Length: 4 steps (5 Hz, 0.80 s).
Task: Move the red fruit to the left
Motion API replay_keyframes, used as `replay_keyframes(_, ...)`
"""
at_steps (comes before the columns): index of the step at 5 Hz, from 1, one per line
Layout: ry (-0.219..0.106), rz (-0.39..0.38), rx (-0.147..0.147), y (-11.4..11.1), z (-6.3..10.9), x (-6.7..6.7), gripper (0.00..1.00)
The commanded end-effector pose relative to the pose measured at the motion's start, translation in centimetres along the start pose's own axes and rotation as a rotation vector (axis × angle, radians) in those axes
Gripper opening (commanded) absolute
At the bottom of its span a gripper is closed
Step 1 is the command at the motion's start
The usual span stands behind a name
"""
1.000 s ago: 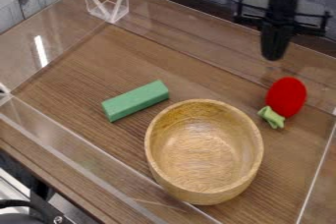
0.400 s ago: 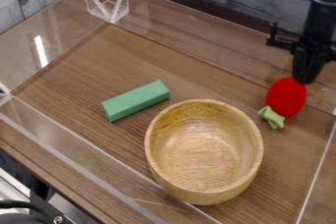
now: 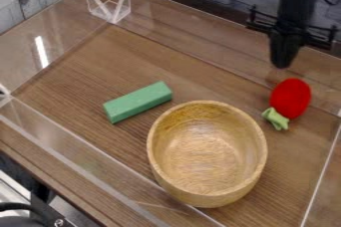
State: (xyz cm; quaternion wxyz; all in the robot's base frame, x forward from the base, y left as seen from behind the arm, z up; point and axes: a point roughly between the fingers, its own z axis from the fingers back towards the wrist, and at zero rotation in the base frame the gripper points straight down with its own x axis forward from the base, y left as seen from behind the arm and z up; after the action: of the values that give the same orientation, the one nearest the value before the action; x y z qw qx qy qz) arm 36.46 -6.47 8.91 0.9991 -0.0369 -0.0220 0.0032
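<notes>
The red fruit (image 3: pixel 289 99), a small strawberry toy with a light green leafy cap at its lower left, lies on the wooden table near the right wall. My black gripper (image 3: pixel 284 59) hangs point-down above and just behind it, a little to its left, not touching it. Its jaws look pressed together with nothing between them.
A round wooden bowl (image 3: pixel 206 152) stands at the front centre, just left of the fruit. A flat green rectangular block (image 3: pixel 138 102) lies to the bowl's upper left. Clear acrylic walls (image 3: pixel 40 52) enclose the table on all sides.
The gripper swung right to above the fruit, then came back left and up to its present spot. The fruit, bowl and block have not moved.
</notes>
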Motion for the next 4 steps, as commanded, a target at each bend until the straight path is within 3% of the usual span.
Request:
replay_keyframes(1,-0.068,-0.013,-0.009,-1.1,1.5,0.4,1.0)
replay_keyframes(2,-0.052,-0.009,-0.007,-1.6,0.3,0.0,1.0)
replay_keyframes(3,-0.043,-0.009,0.0,-2.2,-1.3,-0.5,0.0)
replay_keyframes(4,-0.054,-0.004,0.003,-2.4,-1.8,-0.8,0.0)
